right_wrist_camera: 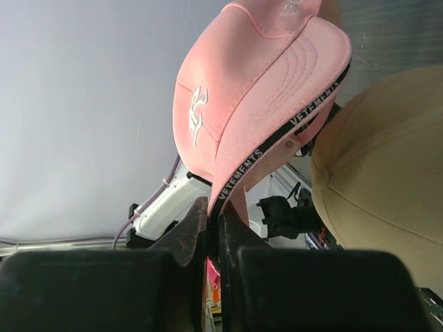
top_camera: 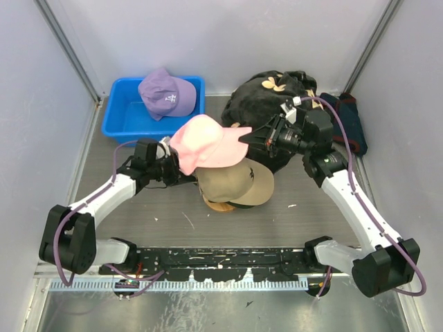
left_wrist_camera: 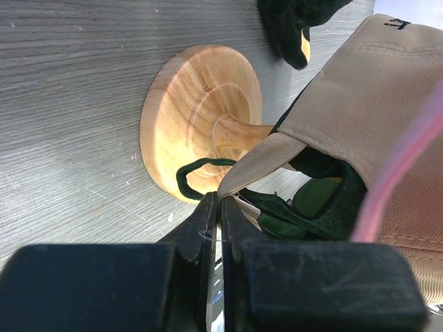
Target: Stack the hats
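Pink cap [top_camera: 208,142] hangs over the tan cap [top_camera: 235,183], its brim pinched in the right gripper [right_wrist_camera: 212,214]. The left gripper [left_wrist_camera: 218,207] is closed at its rear, hold unclear. The left wrist shows the wooden stand [left_wrist_camera: 194,104] and green cap [left_wrist_camera: 311,200] beneath; only overhead shows the lavender cap [top_camera: 166,93] in the far bin [top_camera: 121,117].

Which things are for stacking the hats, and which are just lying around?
For the job: pink hat, tan hat, green hat, purple hat, stand.
Just there: blue bin, black cloth.

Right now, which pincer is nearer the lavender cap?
Left. The left pincer is straight below the lavender cap in the top view; the right pincer is farther to its right, gripping the pink cap.
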Controlling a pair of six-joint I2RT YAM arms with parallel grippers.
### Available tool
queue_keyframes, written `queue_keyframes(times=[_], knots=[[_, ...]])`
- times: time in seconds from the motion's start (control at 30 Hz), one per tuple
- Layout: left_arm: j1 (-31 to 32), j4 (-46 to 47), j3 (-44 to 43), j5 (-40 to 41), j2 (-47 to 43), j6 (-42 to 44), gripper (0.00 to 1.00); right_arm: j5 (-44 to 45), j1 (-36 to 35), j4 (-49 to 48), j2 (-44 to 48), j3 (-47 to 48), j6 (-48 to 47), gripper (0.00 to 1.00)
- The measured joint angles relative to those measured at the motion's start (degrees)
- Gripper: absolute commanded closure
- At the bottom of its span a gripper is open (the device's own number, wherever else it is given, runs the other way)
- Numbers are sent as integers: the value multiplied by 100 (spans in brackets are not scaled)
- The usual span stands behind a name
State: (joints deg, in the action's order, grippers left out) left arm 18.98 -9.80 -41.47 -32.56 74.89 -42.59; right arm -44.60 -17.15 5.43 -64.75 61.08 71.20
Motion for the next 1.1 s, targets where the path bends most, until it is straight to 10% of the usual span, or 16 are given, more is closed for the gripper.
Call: queue_keyframes(times=[1.1], knots=[[0,133,-66,-122,326,9,98,-1060,1392,417,1412,-2426,-804,99]])
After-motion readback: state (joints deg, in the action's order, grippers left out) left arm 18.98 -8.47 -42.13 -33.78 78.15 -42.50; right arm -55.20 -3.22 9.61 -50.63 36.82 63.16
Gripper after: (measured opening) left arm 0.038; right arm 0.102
